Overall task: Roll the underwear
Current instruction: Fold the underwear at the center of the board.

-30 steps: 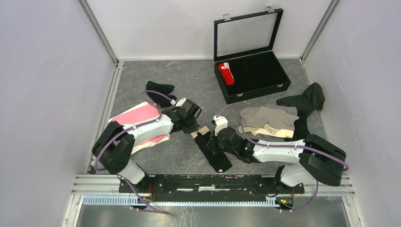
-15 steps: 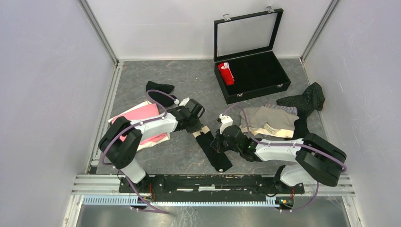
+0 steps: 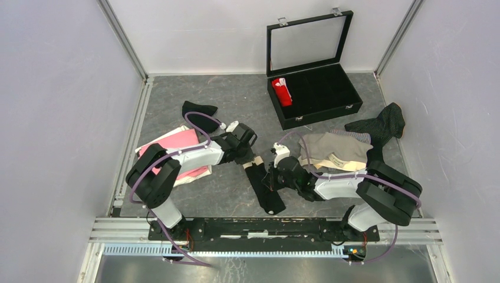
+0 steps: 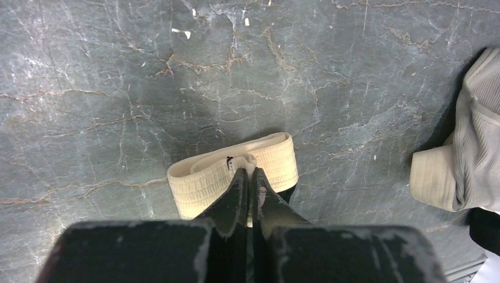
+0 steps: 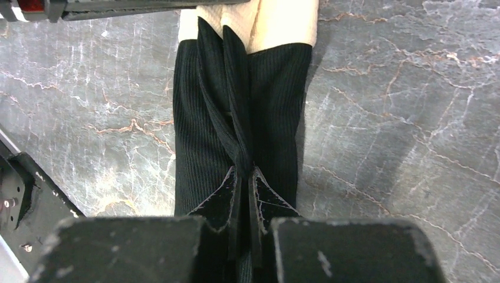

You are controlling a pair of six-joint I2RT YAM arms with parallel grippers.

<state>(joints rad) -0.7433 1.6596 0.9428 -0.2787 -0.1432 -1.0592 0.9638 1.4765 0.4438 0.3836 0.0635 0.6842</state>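
Black underwear (image 3: 265, 188) with a cream waistband (image 3: 253, 161) lies as a long folded strip in the middle of the table. My left gripper (image 3: 250, 159) is shut on the waistband (image 4: 277, 156), its fingertips (image 4: 247, 172) pinching the band's top edge. My right gripper (image 3: 272, 177) is shut on a raised ridge of the black underwear (image 5: 200, 135); its tips (image 5: 243, 172) meet on that fold. The cream waistband (image 5: 283, 23) lies at the far end of the strip. Red underwear (image 3: 282, 91) sits rolled inside the case.
The open black case (image 3: 321, 97) stands at the back right. Pink underwear (image 3: 177, 144) lies under my left arm, with a small black piece (image 3: 197, 109) behind it. Beige underwear (image 3: 333, 150) (image 4: 477, 141) and pinstriped underwear (image 3: 380, 125) lie at right.
Both grips have held. The left wrist has shifted a little to the right and the right wrist a little farther from the bases. The black strip now lies straighter and narrower.
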